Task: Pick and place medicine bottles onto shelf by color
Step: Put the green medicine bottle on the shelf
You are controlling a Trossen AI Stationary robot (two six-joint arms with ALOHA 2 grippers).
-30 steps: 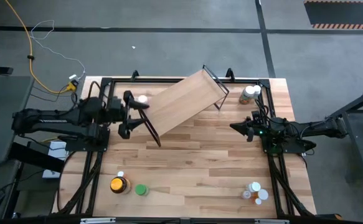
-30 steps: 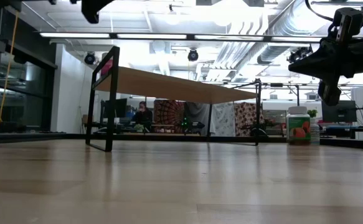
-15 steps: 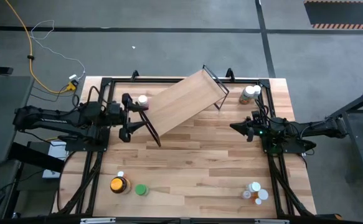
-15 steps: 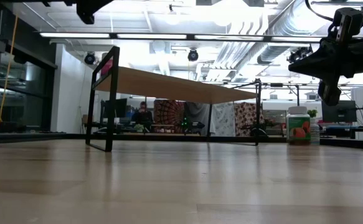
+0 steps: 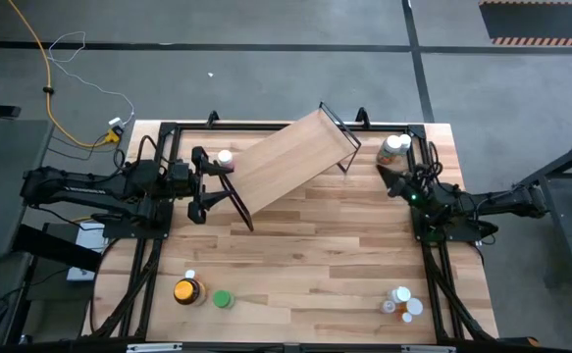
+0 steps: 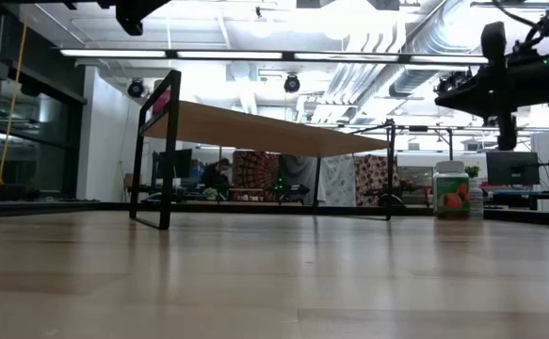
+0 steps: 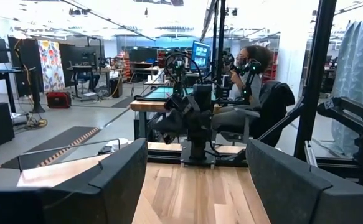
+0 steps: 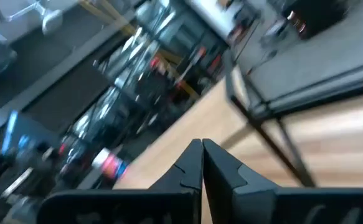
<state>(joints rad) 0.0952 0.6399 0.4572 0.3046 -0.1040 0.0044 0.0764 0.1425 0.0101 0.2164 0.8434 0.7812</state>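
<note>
Fingers: left gripper (image 5: 198,183) spread, empty, at shelf's (image 5: 290,160) 9 o'clock end; right gripper (image 5: 383,174) pressed together, near bottles (image 5: 393,148) at tabletop's 1 o'clock. Approach step; you'd open right fingers, then descend.

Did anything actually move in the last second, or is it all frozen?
The right tool swung from the table's right side toward the far right corner, nearer the bottles there, shut and empty. The left tool stayed at the shelf, open. Nothing was taken or let go; shelf and bottles stayed put.
</note>
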